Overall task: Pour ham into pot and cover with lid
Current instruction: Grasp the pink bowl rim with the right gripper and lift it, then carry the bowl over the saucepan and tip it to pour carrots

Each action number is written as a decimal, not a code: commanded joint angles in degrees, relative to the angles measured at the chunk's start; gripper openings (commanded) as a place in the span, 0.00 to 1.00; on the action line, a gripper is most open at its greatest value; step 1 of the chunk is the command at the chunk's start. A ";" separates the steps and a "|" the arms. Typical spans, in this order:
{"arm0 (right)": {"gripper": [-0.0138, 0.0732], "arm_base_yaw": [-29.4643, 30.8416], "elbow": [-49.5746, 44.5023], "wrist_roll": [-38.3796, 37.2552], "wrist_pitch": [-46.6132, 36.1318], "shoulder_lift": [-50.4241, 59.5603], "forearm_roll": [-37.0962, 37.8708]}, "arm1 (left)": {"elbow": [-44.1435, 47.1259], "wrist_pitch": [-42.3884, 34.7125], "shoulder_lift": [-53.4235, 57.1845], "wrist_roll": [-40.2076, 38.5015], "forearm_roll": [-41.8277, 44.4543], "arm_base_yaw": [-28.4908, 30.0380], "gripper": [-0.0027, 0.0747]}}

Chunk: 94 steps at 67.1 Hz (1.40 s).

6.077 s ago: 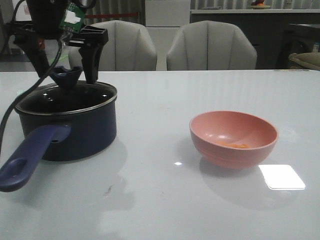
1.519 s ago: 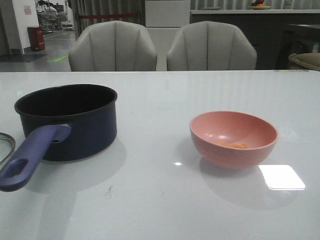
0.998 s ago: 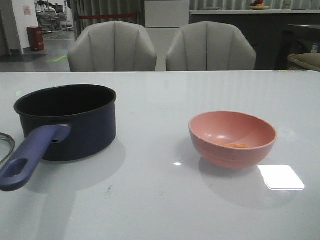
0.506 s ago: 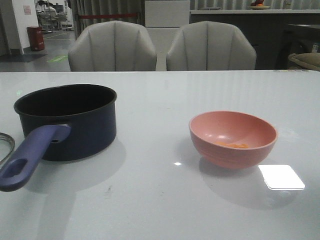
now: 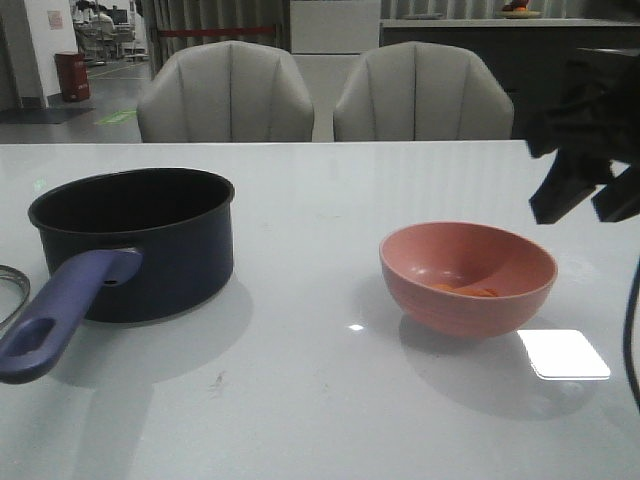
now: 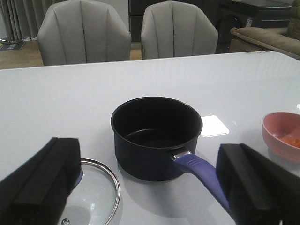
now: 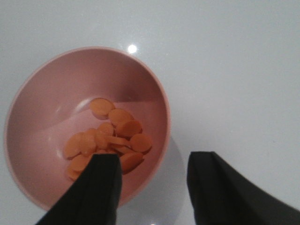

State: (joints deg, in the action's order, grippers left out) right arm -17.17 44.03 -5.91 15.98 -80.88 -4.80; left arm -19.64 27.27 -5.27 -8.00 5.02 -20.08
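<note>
Leftmost, the lid [image 6: 91, 192] is lying flat on the table [image 5: 320, 190], just beside the pot [image 5: 135, 240], with only a sliver of its rim showing at the front view's left edge. Left end effector [image 6: 150, 187] is hovering on the near side of lid and pot, fingers wide apart, gripping nothing. Pot is sitting uncovered, black inside looking empty, its purple-blue handle [image 5: 55, 310] pointing toward the robot.

Moving right: the pink bowl [image 5: 467, 275] is standing well apart from the pot, and the ham [image 7: 105, 138] is piled in its bottom as thin orange rounds. Right end effector [image 7: 152, 187] is hanging over the bowl's right rim, fingers apart and holding nothing, one on each side of the wall.

Risks, as I'm judging them:
- Bowl wall is smooth and sloped; a shallow pinch could be letting it slip or rotate mid-carry.
- Tipping short of the pot's rim would be scattering slices onto the table.
- Bowl striking the pot or its handle could be shoving the pot sideways.
- Lid's knob is hidden behind a left finger, so regrasping may be needing care.
</note>
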 commanded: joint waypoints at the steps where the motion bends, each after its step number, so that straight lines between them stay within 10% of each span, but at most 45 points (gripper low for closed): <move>1: 0.66 -0.11 4.52 0.00 -2.35 -3.79 -0.34 | -1.42 -4.92 -0.50 -0.08 -0.31 -0.34 0.86; 13: 0.63 -0.11 8.15 0.00 -2.42 -10.86 -0.34 | -1.42 -4.92 -0.50 -0.08 -0.31 -0.34 0.86; 32: 0.30 0.30 12.52 0.00 -1.01 -15.84 -0.34 | -1.42 -4.92 -0.50 -0.08 -0.31 -0.34 0.86; 62: 0.31 -1.16 24.39 0.51 1.80 -13.75 -1.92 | -1.42 -4.92 -0.50 -0.08 -0.31 -0.34 0.86; 94: 0.31 -18.98 45.99 10.22 -1.07 -22.07 -1.82 | -1.42 -4.92 -0.50 -0.08 -0.31 -0.34 0.86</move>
State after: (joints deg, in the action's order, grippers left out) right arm -34.34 84.81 3.23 22.50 -103.12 -6.53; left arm -19.64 27.27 -5.01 -8.00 5.02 -20.08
